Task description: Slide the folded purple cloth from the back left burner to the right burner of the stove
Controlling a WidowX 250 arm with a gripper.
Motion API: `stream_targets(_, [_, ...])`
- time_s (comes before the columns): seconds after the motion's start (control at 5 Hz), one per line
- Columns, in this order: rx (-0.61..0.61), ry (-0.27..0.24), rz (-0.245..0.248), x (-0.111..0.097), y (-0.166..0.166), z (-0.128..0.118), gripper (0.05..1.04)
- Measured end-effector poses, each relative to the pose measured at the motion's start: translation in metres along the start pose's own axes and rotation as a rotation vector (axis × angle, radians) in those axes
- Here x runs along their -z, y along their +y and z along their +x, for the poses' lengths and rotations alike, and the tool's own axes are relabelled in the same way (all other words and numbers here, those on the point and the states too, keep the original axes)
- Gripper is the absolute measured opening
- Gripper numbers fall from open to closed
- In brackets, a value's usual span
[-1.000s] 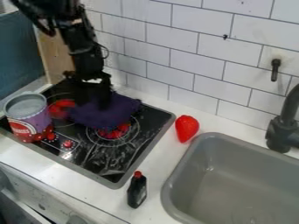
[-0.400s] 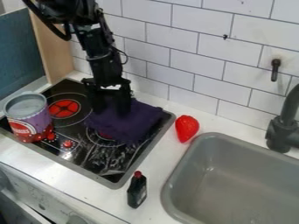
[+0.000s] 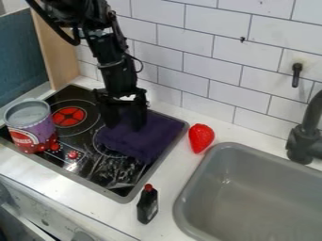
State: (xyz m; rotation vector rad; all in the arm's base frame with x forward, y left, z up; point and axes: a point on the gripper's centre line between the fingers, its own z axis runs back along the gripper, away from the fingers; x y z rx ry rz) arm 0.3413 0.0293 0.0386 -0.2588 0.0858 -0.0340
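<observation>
Over the back right of the black stove, the gripper (image 3: 125, 124) hangs down low with its two fingers spread apart. A dark purple cloth (image 3: 146, 140) lies on the stove's right side beneath and around the fingertips, covering much of the right burner. Where the fingers meet the cloth, contact is hard to make out. The back left burner (image 3: 68, 116) shows its red centre, uncovered.
A purple and red can (image 3: 31, 129) stands at the stove's left edge. A red strawberry (image 3: 201, 138) lies between stove and grey sink (image 3: 242, 197). A small dark bottle (image 3: 148, 204) stands in front. The tiled wall (image 3: 207, 56) rises behind, with a black faucet (image 3: 304, 136) at right.
The gripper and the purple cloth have moved right across the stove, uncovering the back left burner. The cloth now lies flatter, and the fingers are wider apart.
</observation>
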Motion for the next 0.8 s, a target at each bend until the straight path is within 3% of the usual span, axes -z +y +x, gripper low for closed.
stream_targets(0.2, [0.005, -0.002, 0.021, -0.006, 0.004, 0.003, 1.001])
stream_targets(0.4, [0.009, -0.037, 0.138, -0.033, 0.004, -0.005, 1.001])
stream_targets(0.6, [0.054, -0.100, 0.211, -0.066, -0.017, -0.021, 1.001])
stream_targets(0.8, [0.054, -0.125, 0.216, -0.085, -0.028, -0.040, 1.001])
